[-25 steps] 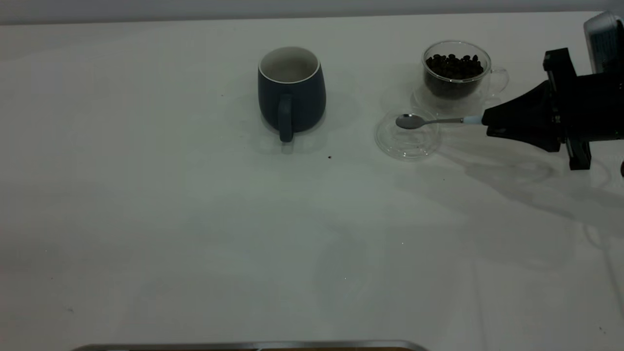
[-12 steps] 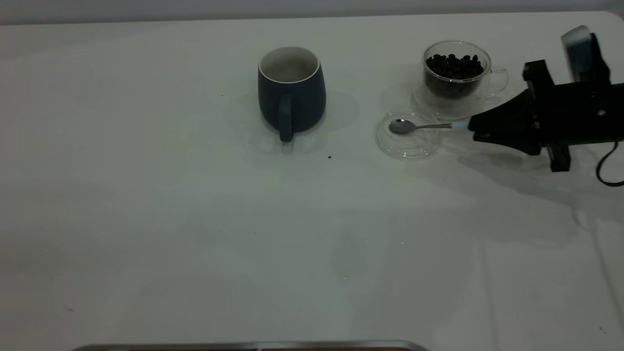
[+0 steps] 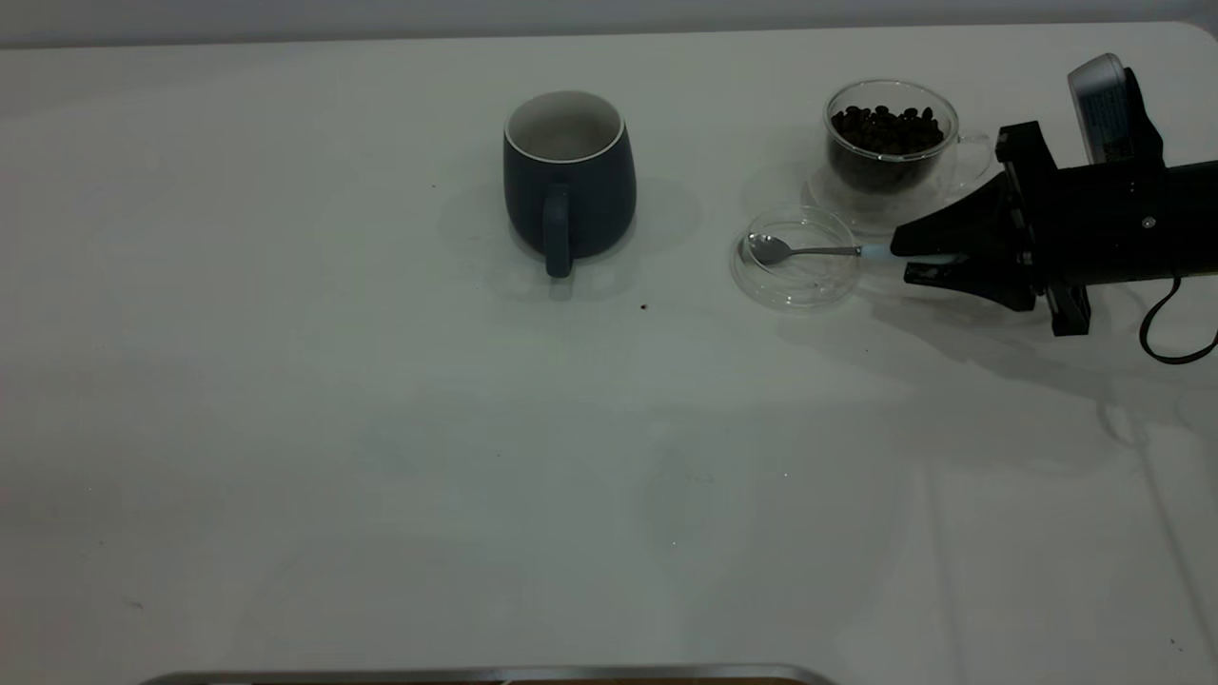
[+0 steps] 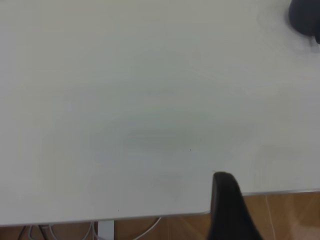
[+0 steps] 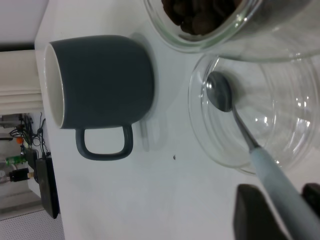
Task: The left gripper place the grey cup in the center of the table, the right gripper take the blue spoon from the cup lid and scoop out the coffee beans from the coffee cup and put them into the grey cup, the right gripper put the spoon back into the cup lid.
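Note:
The grey cup (image 3: 569, 181) stands upright at the table's (image 3: 381, 428) far middle, handle toward the camera; the right wrist view shows it too (image 5: 100, 82). The clear coffee cup (image 3: 890, 143) holds coffee beans (image 3: 887, 128) at the far right. In front of it lies the cup lid (image 3: 797, 285), with the blue spoon's (image 3: 773, 249) bowl resting inside. My right gripper (image 3: 899, 263) is low over the table to the lid's right, open, with the spoon's pale handle (image 5: 275, 175) lying loosely between its jaws. My left gripper (image 4: 223, 182) hangs over the table's edge, away from everything.
A tiny dark speck (image 3: 643, 307) lies between the grey cup and the lid. A black cable (image 3: 1166, 328) trails from the right arm. A metal strip (image 3: 476, 674) runs along the near edge. Wooden floor (image 4: 280, 215) shows past the table edge in the left wrist view.
My right gripper moved left and down with the spoon, setting its bowl into the lid. Its jaws, shut on the handle before, now stand slightly apart.

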